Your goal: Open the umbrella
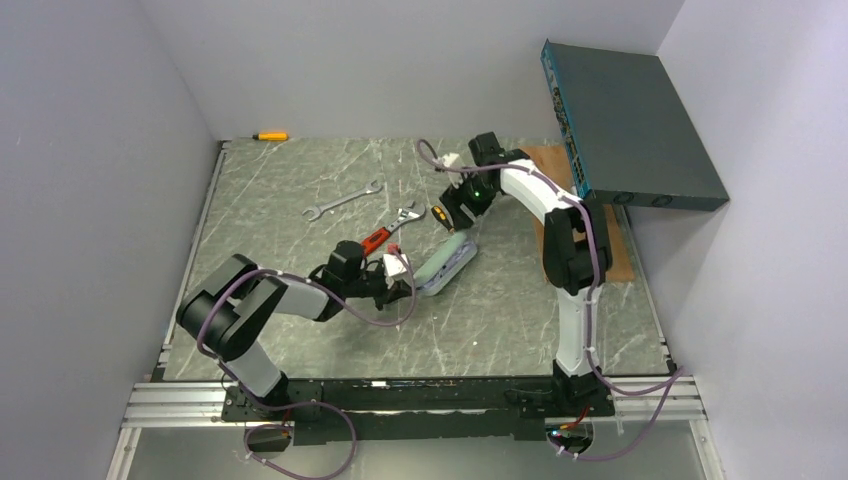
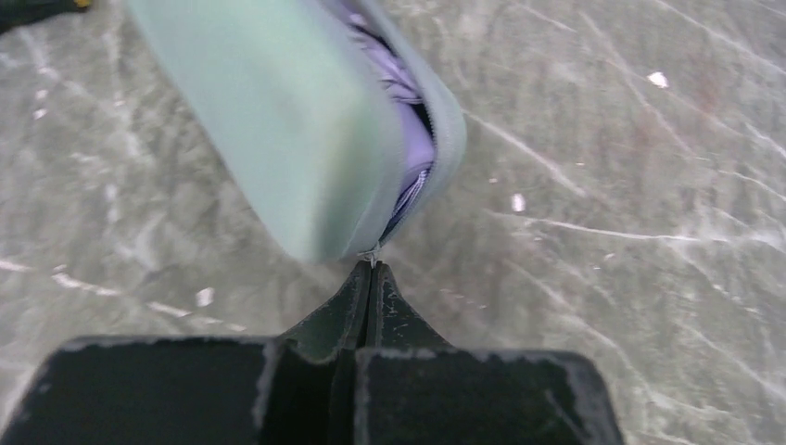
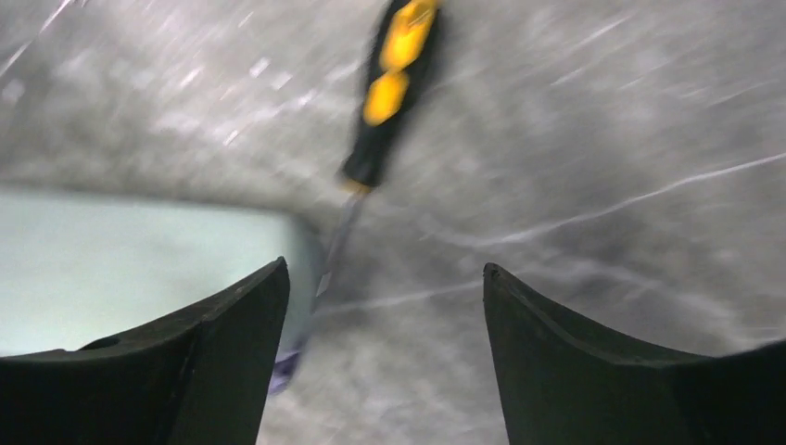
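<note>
With the left gripper (image 2: 373, 278) pinching the zipper pull (image 2: 371, 256) of the mint-green case (image 2: 278, 120) and the right gripper (image 3: 385, 269) spread, unzipping appeared in hand; next, draw the pull further to free the umbrella (image 2: 408, 120).

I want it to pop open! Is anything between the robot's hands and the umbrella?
Yes. The mint-green case wraps the umbrella; only some lavender fabric shows through the part-open zip. The left tool is pinched shut on the zip pull; the right tool hangs open.
</note>
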`<state>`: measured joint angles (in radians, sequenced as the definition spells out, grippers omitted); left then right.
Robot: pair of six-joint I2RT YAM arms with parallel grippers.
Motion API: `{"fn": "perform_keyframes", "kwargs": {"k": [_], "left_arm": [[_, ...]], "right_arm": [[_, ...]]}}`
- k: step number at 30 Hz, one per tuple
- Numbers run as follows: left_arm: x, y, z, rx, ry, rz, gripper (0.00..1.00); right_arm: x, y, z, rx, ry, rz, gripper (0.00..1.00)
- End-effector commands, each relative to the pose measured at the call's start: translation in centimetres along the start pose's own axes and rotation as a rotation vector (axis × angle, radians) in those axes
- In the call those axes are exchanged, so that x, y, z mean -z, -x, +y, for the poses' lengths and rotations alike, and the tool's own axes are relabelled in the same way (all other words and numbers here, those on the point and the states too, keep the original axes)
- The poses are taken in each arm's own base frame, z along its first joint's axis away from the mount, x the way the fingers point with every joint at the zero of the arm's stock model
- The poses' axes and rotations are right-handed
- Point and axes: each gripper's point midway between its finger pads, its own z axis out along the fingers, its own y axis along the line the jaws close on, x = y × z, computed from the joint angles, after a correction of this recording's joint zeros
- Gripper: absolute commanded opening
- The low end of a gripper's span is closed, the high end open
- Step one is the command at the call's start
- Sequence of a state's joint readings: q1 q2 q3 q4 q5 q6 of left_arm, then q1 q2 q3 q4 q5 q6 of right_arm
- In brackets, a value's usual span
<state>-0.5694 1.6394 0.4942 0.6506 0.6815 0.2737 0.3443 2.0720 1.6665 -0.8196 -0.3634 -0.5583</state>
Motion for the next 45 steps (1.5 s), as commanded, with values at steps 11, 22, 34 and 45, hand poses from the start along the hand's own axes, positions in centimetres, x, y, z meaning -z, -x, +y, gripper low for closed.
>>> {"fn": "perform_keyframes", "kwargs": {"k": [11, 22, 34, 45], "left_arm": [[-1.9, 2.5, -2.3, -0.060, -0.016, -0.077, 0.00], [-3.0, 2.8, -2.4, -0.045, -0.009, -0.069, 0.00], [-3.6, 3.8, -3.6, -0.096, -0.033, -0.090, 0.00], [-1.8, 2.0, -3.5, -0.131, -0.013, -0.047, 0.00]], "right_arm": [[6.0, -3.3, 1.9, -0.641, -0.012, 0.128, 0.90], [6.3, -4.1, 8.4, -0.948, 0.354, 0.072, 1.00], [1.7, -6.0, 9.1, -0.939, 0.362, 0.159, 0.59], [0.1, -8.9, 7.9, -0.688, 0.350, 0.240, 0.00]]}}
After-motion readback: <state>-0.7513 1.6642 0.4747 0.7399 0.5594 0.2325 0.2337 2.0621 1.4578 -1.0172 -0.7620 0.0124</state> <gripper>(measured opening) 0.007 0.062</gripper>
